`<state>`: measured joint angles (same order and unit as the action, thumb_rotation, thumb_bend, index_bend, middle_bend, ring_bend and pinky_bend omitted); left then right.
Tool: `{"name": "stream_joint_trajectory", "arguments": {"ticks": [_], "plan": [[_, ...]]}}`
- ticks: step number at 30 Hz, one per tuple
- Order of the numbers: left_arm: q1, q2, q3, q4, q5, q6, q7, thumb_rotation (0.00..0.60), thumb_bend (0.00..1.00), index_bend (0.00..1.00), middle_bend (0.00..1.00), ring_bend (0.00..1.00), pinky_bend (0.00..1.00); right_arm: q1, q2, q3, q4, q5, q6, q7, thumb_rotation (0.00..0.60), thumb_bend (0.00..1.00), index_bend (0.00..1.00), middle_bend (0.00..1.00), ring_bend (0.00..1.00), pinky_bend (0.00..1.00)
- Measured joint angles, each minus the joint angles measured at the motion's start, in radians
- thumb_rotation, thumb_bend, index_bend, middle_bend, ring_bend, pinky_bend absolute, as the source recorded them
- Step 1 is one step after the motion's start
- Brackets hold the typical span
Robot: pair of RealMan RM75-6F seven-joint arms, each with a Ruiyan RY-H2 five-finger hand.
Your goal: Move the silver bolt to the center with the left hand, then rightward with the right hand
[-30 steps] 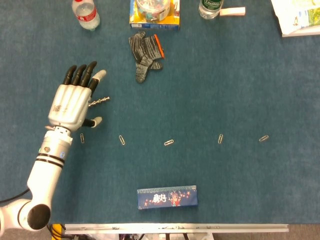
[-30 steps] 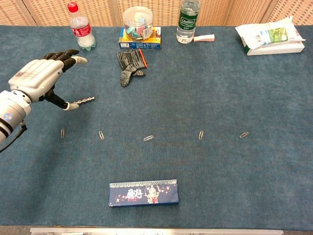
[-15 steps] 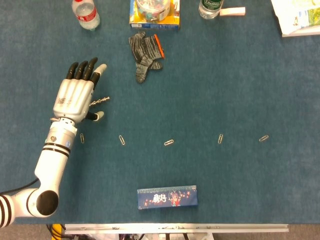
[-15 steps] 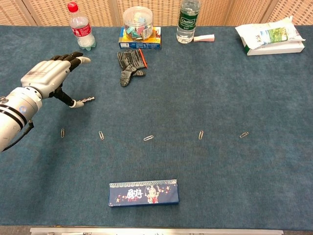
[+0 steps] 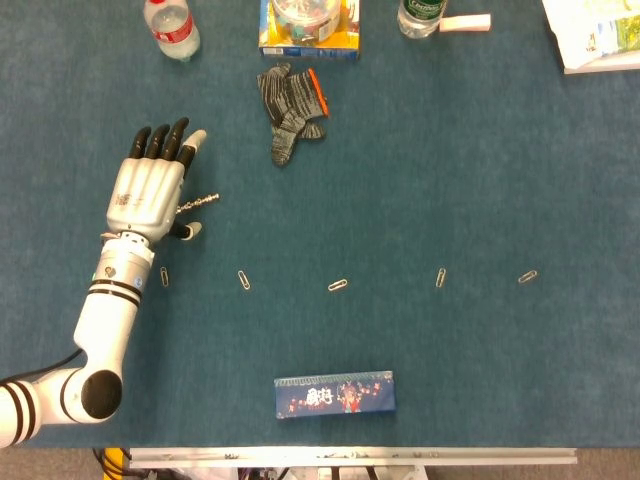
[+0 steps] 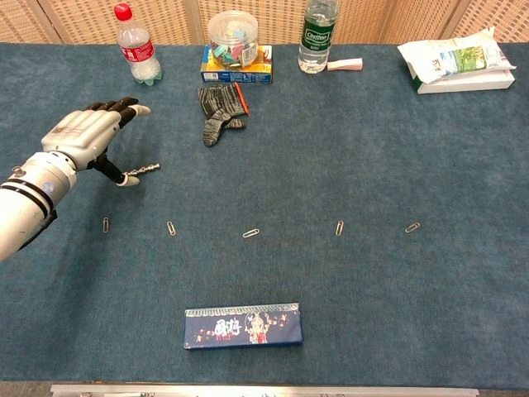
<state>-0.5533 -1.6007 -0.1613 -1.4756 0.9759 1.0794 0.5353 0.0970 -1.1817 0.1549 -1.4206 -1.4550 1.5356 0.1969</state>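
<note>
Silver bolt (image 5: pixel 200 203): lies flat on the blue counter (image 5: pixel 450 180), far left, long axis roughly left-right; its near end sits at the thumb tip, contact not clear in either view.
Left hand (image 5: pixel 150 192): over the bolt's left end, fingers stretched forward and spread, thumb angled down toward the counter; no grasp made, nothing held.
Right hand: in neither view; state cannot be told.
Step in hand: first leg, taking the bolt with the left hand for the carry to the centre.
Advice, grasp: bring thumb and a finger in from opposite sides of the shank, low to the cloth; the bolt is thin and likely to roll or skid if nudged from one side.
Advice, route: the paper clips (image 5: pixel 243 279) lie in a row nearer the robot, the grey glove (image 5: pixel 290 105) farther back; carry between them.
Advice, set-down: lay it flat, within the right hand's reach.
</note>
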Motion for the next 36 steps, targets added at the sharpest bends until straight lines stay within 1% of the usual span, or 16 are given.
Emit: {"name": "stream_joint_trajectory", "arguments": {"ticks": [13,28,36], "plan": [[-0.024,-0.028,0.005,0.070,-0.039,-0.023,0.012,0.600,0.08,0.08,0.00,0.00,0.00,0.002,-0.005,-0.002,0.004,0.003,-0.009,-0.003,0.600,0.29,0.62,0.46,0.32,0.49],[-0.034,-0.038,0.006,0.129,-0.061,-0.016,0.029,0.600,0.08,0.08,0.00,0.00,0.00,0.003,-0.015,-0.007,0.006,0.000,-0.014,-0.005,0.600,0.29,0.62,0.46,0.32,0.49],[-0.032,-0.033,0.012,0.126,-0.064,-0.023,0.023,0.600,0.08,0.08,0.00,0.00,0.00,0.006,-0.018,-0.008,0.004,-0.002,-0.016,-0.007,0.600,0.29,0.62,0.46,0.32,0.49]]}}
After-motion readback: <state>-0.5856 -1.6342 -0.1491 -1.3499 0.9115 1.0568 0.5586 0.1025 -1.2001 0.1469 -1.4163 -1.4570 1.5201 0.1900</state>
